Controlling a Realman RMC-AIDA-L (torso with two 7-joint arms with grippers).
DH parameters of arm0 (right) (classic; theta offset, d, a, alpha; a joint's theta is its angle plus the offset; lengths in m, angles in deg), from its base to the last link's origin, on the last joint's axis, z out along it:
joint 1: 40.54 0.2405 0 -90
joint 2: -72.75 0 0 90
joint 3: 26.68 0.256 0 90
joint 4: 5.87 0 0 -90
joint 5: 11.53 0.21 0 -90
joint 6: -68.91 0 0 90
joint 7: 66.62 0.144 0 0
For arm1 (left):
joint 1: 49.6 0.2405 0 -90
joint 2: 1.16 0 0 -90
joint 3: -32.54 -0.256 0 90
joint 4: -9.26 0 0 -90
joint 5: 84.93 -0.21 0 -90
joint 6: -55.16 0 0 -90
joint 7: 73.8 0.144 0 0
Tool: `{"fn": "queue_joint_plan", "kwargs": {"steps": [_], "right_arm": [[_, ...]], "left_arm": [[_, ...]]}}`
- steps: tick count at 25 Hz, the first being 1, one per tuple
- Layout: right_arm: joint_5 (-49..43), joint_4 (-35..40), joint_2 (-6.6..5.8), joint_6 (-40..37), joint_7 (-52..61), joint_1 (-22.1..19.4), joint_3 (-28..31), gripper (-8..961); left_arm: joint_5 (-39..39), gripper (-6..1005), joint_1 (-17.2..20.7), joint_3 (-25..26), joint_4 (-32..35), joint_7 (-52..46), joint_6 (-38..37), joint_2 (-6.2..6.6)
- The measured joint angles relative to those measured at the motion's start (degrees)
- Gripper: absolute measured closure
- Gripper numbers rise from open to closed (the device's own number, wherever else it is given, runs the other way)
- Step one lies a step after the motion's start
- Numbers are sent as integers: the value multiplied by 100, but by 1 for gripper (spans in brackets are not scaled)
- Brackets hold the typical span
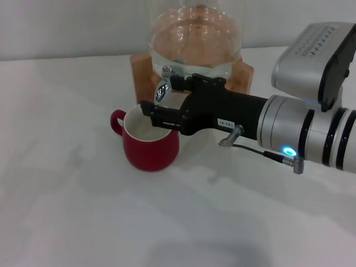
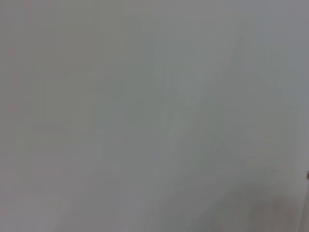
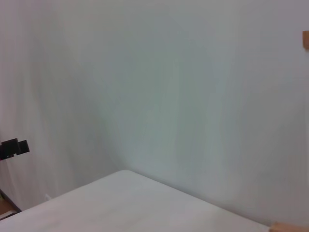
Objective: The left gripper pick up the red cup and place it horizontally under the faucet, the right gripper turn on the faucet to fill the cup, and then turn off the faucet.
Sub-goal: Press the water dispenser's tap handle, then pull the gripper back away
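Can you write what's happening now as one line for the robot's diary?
cup: upright under faucet | right gripper: at faucet | left gripper: not in view
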Motion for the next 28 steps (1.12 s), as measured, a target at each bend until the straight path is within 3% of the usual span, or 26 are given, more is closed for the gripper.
{"fn": "queue_joint_plan", "kwargs": {"steps": [28], "right_arm": [[15, -76, 9, -28, 1, -75, 221, 158]], "left_arm": [[0, 167, -9, 0, 0, -1, 41, 0]]}}
